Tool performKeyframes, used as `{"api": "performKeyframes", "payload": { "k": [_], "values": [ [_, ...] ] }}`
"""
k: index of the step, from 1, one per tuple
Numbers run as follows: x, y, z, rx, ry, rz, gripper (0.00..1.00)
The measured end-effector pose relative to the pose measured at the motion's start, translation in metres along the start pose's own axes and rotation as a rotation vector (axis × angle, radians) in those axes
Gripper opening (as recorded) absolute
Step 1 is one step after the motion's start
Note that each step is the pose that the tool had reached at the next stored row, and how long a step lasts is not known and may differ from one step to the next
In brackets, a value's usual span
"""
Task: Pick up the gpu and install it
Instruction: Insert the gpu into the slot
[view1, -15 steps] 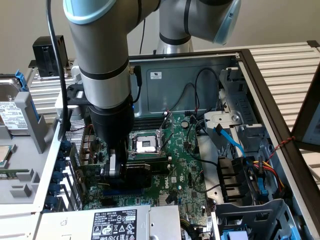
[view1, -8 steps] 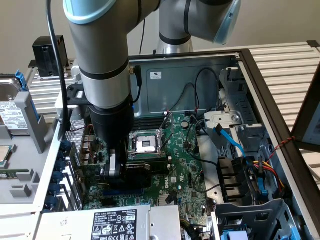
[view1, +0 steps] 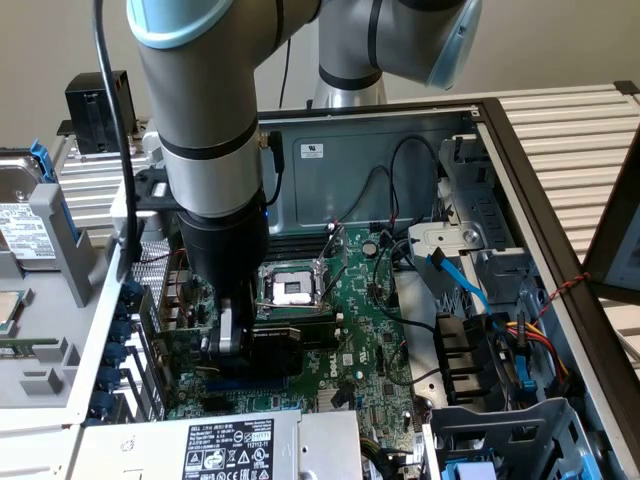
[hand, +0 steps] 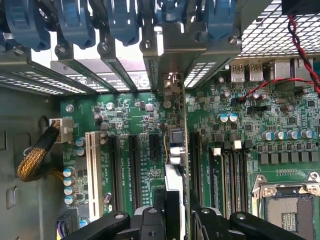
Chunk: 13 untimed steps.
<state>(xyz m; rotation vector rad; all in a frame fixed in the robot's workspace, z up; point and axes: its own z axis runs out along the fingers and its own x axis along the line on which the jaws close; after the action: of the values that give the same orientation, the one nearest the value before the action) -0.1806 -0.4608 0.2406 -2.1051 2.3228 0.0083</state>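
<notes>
Between the gripper's (hand: 172, 221) two black fingers (hand: 152, 223), which are clamped on its near end, the gpu (hand: 174, 160) stands edge-on over the motherboard (hand: 130, 115), its long axis running straight away from the fingers toward the rear slot brackets (hand: 167, 50), parallel to the expansion sockets (hand: 133, 165).

The exterior view looks down at a slant from high up and a little way off into the open computer case (view1: 340, 160), with the arm (view1: 200, 100) standing in front of part of the motherboard (view1: 370, 330). The wrist view sits close over that board, facing down past the gripper (hand: 172, 212) and the edge-on gpu (hand: 174, 150) onto the expansion slots (hand: 134, 165). Both take in the motherboard and its CPU socket (view1: 290, 288)
</notes>
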Motion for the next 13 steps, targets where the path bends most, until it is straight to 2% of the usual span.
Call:
{"api": "performKeyframes", "payload": {
  "k": [13],
  "values": [
    [0.0008,-0.0001,0.0003,-0.0001,-0.0001,-0.006,0.28]
  ]
}}
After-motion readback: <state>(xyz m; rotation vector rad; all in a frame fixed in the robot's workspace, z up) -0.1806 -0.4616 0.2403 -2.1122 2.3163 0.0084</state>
